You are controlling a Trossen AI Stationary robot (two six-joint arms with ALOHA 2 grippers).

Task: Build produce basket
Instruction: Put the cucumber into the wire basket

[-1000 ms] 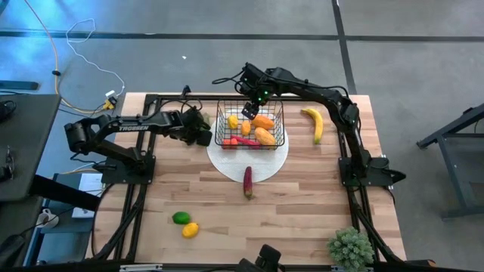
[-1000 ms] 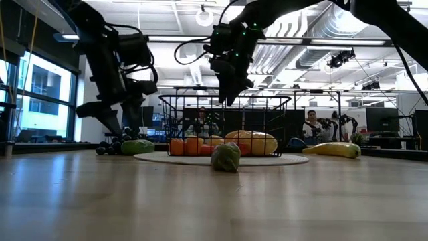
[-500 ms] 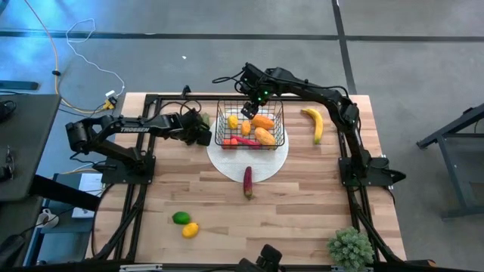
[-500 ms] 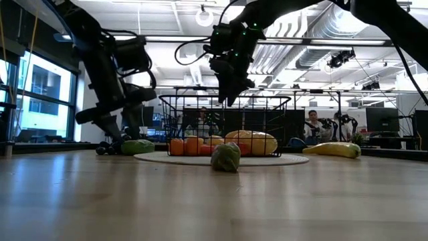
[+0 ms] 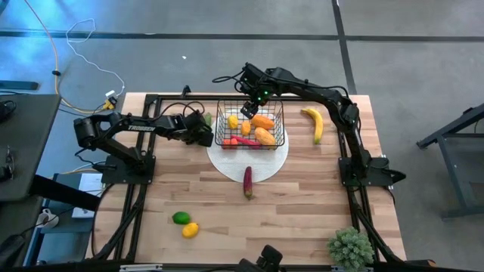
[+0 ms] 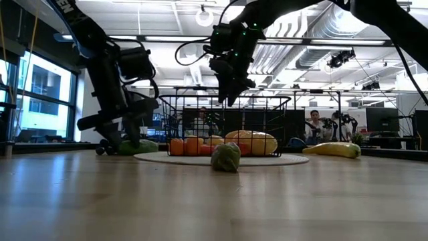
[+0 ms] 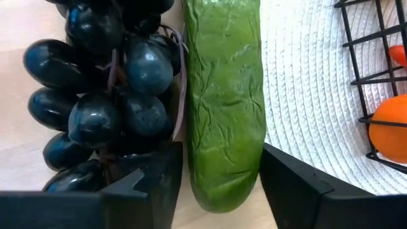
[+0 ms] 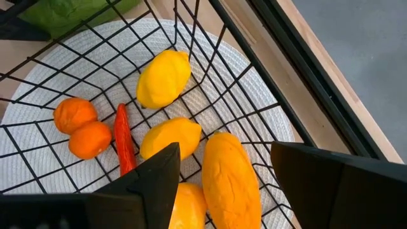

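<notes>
The black wire basket (image 5: pixel 220 125) stands on a white round mat (image 5: pixel 249 163) and holds lemons (image 8: pixel 163 77), small oranges (image 8: pixel 81 130), a red piece (image 8: pixel 124 143) and orange-yellow pieces (image 8: pixel 230 181). A green cucumber (image 7: pixel 224 108) lies on the table at the mat's left edge, with dark grapes (image 7: pixel 105 95) against its left side. My left gripper (image 7: pixel 222 191) is low over the cucumber's end, open, one finger on each long side. My right gripper (image 8: pixel 222 191) hangs open above the basket's far middle part, with nothing between its fingers. My left gripper comes down steeply from above, its fingers (image 7: pixel 289 187) lying across the cucumber near its end (image 7: pixel 219 191). Both fingers stand right against the cucumber's sides, and I cannot tell whether they touch it. The cucumber lies flat on the table.
A yellow banana (image 5: pixel 315 125) lies right of the basket. A red-purple piece (image 5: pixel 247 181) lies near the mat's front edge. A lime (image 5: pixel 180 217) and a lemon (image 5: pixel 190 230) sit front left, a bushy plant (image 5: pixel 350 248) front right.
My left gripper has sunk toward the table over the cucumber and grapes, tipping a little steeper. The right arm has kept still above the basket.
</notes>
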